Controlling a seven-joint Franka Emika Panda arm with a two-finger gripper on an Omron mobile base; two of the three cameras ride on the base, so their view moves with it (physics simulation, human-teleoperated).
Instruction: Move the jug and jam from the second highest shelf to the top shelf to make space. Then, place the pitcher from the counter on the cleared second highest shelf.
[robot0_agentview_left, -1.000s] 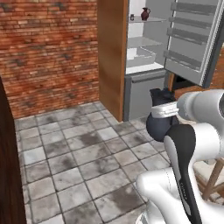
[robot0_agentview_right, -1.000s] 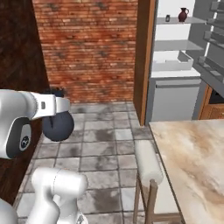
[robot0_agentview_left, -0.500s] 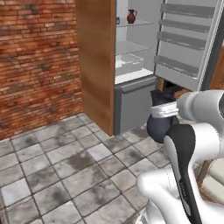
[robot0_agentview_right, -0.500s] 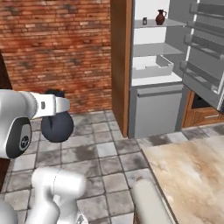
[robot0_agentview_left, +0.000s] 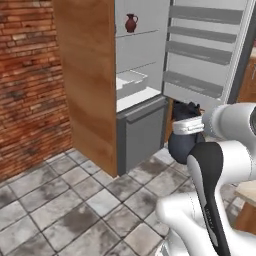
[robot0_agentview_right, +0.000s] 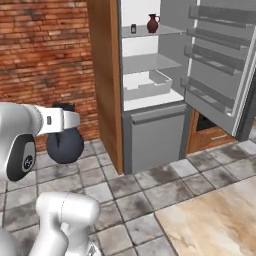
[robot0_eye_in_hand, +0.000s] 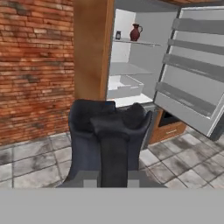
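Note:
My gripper (robot0_agentview_left: 187, 114) is shut on the handle of the dark blue-black pitcher (robot0_agentview_left: 182, 145), which hangs above the tiled floor, out in front of the grey cabinet. In the hand view the pitcher (robot0_eye_in_hand: 87, 135) fills the lower middle, around my gripper (robot0_eye_in_hand: 114, 129). The red-brown jug (robot0_agentview_right: 153, 23) and the small jam (robot0_agentview_right: 133, 29) jar stand on the top shelf (robot0_agentview_right: 167, 31). Below it, the second highest shelf (robot0_agentview_right: 150, 62) lies bare. The counter's brown drawer fronts (robot0_agentview_right: 210, 136) peek out behind the open door.
The cabinet's grey door (robot0_agentview_left: 210, 55) stands swung open to the right, its racks facing me. A pale tray (robot0_agentview_right: 145, 85) sits on a lower shelf. A wooden side panel (robot0_agentview_left: 87, 80) and a brick wall (robot0_agentview_left: 27, 80) lie to the left. A beige marbled slab (robot0_agentview_right: 210, 220) is at my right.
The base has driven and turned, so the whole picture has shifted and the cabinet now looks larger and nearer. The pitcher stays in my shut gripper.

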